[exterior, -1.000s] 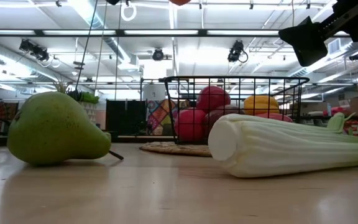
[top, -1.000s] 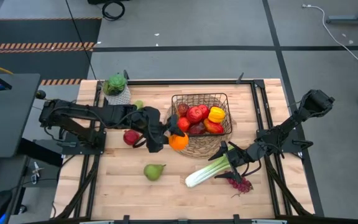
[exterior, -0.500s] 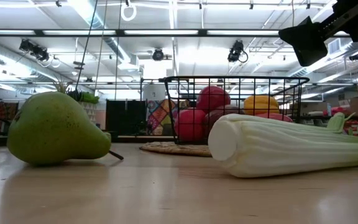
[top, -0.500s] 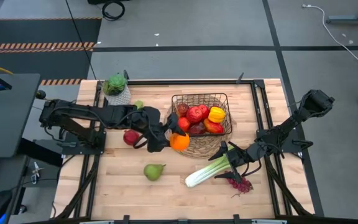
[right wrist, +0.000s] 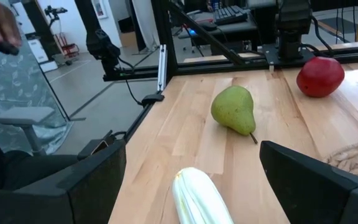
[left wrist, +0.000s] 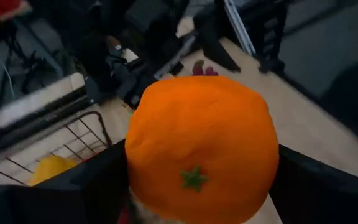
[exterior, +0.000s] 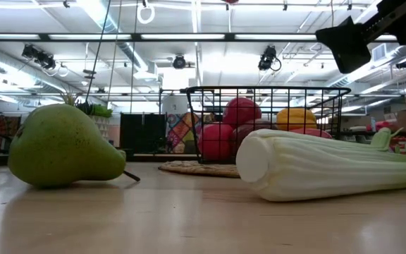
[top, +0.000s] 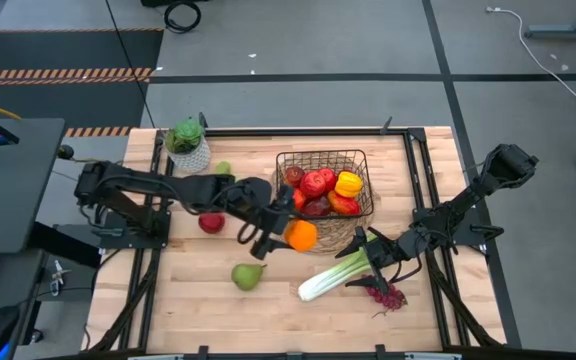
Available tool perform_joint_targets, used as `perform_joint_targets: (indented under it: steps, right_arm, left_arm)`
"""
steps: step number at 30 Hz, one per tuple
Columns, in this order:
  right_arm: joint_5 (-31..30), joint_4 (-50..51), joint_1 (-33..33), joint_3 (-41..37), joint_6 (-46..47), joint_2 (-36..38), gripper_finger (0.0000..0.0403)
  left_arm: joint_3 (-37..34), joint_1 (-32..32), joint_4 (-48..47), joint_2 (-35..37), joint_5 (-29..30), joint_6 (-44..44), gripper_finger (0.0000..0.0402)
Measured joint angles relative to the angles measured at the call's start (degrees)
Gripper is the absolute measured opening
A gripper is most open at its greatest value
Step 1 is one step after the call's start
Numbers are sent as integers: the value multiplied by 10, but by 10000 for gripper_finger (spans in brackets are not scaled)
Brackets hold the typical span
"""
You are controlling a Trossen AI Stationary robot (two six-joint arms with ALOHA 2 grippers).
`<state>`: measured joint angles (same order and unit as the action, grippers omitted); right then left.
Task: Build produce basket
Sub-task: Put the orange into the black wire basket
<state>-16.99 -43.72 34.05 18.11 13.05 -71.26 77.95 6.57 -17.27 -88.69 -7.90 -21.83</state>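
Produce is split between the fingers, the basket and the bare wood. Round and bright, the orange (left wrist: 201,149) sits clamped between the two dark fingers (left wrist: 104,183) of the left gripper (top: 290,234), its small green stem mark facing the wrist camera; in the high view it hangs over the near edge of the round woven straw mat (top: 330,238), just in front of the rectangular black wire-mesh basket (top: 322,156). That basket stands on the mat and already holds red apples (top: 314,184), a yellow pepper (top: 348,184) and a red pepper (top: 343,204).

The right gripper (top: 370,253) has its fingers (right wrist: 316,180) spread wide well above the leafy end of the long pale-green celery stalk (top: 332,274), which lies on the light wooden surface (top: 198,300). A small bunch of purple grapes (top: 387,295) lies near the stalk.

Farther out on the surface, a green pear (top: 248,275) lies on its side toward the front, and a loose red apple (top: 210,222) rests under the left arm. A second green fruit (top: 223,168) sits near the potted green plant in a white pot (top: 187,141) at the back-left corner.
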Motion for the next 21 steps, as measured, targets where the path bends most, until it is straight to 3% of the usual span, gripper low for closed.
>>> perform_joint_targets:
  steps: [16, 21]
  right_arm:
    - [0, 1, 0, 0, -2, 0, 373]
    - [0, 4, 0, 0, -2, 0, 373]
  left_arm:
    - [-1, -20, 50, -29, -4, 437, 325]
    - [1, -37, 160, -10, -92, 486, 325]
